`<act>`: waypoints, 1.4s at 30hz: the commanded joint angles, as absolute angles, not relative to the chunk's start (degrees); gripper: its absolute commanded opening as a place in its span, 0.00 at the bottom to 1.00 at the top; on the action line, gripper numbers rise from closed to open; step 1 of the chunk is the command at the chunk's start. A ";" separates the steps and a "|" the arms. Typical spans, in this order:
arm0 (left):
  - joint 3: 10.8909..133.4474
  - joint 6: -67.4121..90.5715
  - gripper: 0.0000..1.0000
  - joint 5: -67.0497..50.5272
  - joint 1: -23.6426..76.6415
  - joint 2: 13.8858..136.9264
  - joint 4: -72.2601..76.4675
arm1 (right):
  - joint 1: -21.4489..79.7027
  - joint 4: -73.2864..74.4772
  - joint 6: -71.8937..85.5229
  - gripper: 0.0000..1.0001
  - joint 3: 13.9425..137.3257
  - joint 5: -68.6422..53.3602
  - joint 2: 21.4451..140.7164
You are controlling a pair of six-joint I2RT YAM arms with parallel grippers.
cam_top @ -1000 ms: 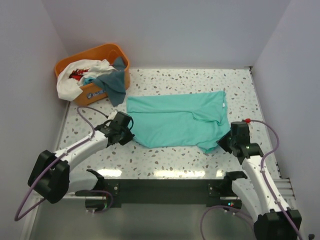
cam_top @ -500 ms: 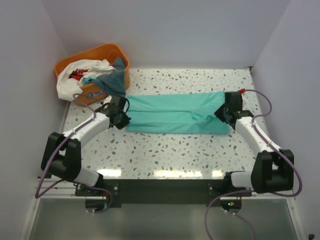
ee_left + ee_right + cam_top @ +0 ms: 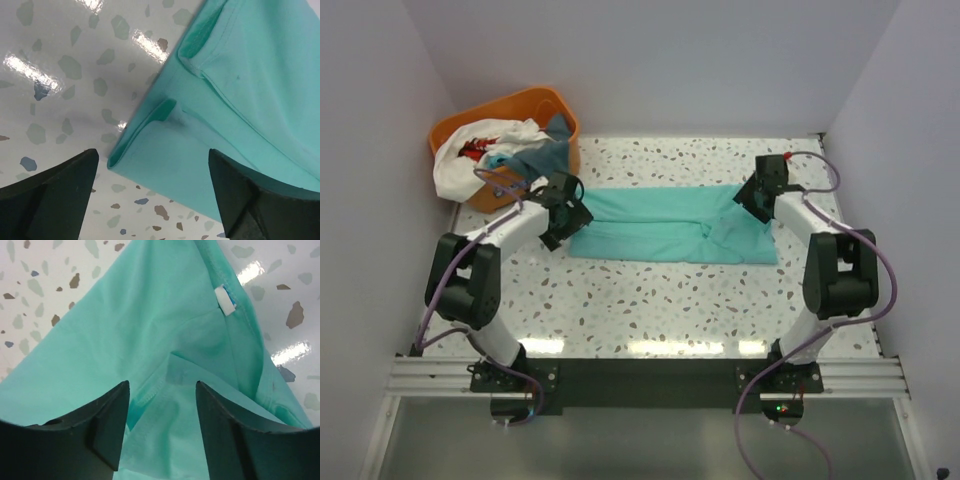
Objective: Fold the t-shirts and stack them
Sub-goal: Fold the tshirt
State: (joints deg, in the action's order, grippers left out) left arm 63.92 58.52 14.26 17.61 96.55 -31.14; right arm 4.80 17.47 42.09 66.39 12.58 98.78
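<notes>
Judging by its slack folds, the mint shirt [image 3: 670, 225] is thin, light knit. I expect it to drape, drag and slide on this glossy top rather than hold a crease, so any hold has to pinch all the layers at once. It lies as a long doubled band stretched between my two grippers, flat on the table [image 3: 650, 300].

Under the left gripper [image 3: 152, 157] sits the band's corner, with a small pucker [image 3: 162, 110] in the edge just ahead of the fingertips. The fingers are spread wide and hold nothing; the cloth only lies below them. The right gripper [image 3: 161, 385] hangs over the opposite end, also spread and empty. The white label [image 3: 226, 299] is ahead and to its right, and a loose fold edge is directly ahead.

For the next fold I would take the doubled edge near each corner, low enough to catch both layers, not a single loose flap.

Beyond the left gripper, on its outer side, the orange basket [image 3: 515, 105] holds the other shirts [image 3: 460, 170]: white, dark and a bit of red, with the dark one hanging over the rim.
</notes>
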 commanded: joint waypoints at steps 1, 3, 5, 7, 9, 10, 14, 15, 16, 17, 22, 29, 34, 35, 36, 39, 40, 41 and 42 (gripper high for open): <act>66.63 57.22 1.00 15.65 17.14 95.11 -33.58 | 4.57 23.26 37.37 0.64 73.56 11.34 98.44; 65.92 56.95 1.00 15.21 17.23 93.70 -33.05 | 4.66 25.22 35.78 0.78 73.22 9.50 97.39; 65.65 56.25 1.00 14.94 17.75 92.11 -32.17 | 4.75 25.49 34.72 0.96 70.59 5.64 93.79; 66.53 55.47 1.00 14.68 18.63 92.11 -30.86 | 5.10 25.05 34.80 0.98 64.88 3.62 89.59; 69.76 50.56 1.00 12.41 19.86 94.03 -27.25 | 5.36 25.31 34.89 0.99 59.54 2.64 87.55; 72.05 48.97 1.00 9.78 20.04 98.13 -27.86 | 5.27 25.23 34.89 0.99 57.94 2.38 86.84; 83.83 43.34 1.00 10.90 21.18 110.72 -35.23 | 5.45 23.55 34.37 0.99 53.26 2.02 88.31; 85.59 43.42 1.00 9.85 21.18 112.66 -35.68 | 5.36 23.21 33.93 0.99 53.44 2.02 89.55; 85.52 42.90 1.00 8.36 21.18 115.02 -35.34 | 5.54 22.59 33.75 0.99 53.79 2.11 90.69; 84.91 42.63 1.00 6.61 21.27 115.74 -33.42 | 5.45 22.24 33.31 0.98 55.09 2.20 93.66; 73.24 43.59 1.00 3.08 24.24 113.66 -30.85 | 5.80 23.46 29.62 0.99 64.23 3.69 104.39; 48.01 57.63 1.00 -4.74 38.56 102.23 -23.82 | 12.29 26.53 23.21 0.98 89.75 -1.40 124.60; 39.46 70.29 1.00 -9.40 53.31 95.46 -17.07 | 18.62 28.40 17.32 0.99 107.64 -4.55 138.13; 41.38 70.49 1.00 -9.14 54.48 95.45 -17.31 | 19.15 28.04 17.23 0.99 112.10 -5.61 139.56; 42.88 70.92 1.00 -6.79 55.36 96.23 -18.79 | 19.60 27.34 18.71 0.98 114.24 -6.23 141.14; 49.29 71.28 1.00 -4.06 58.44 97.20 -21.53 | 20.13 25.24 23.02 0.99 119.96 -9.66 144.49; 51.31 70.32 1.00 -3.26 59.58 97.38 -22.14 | 20.30 24.62 23.81 0.99 120.75 -10.63 144.49; 55.77 69.62 1.00 -2.47 59.85 97.56 -24.32 | 20.30 24.17 24.34 0.99 122.41 -11.59 144.14; 57.99 69.17 1.00 -0.72 60.20 97.56 -25.82 | 20.39 24.61 24.61 0.99 123.74 -11.86 143.88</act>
State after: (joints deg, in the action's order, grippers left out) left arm 53.10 67.96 -3.84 58.98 95.33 -15.99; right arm 21.17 22.57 21.39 120.68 -5.43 141.91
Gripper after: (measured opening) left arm 0.999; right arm 0.985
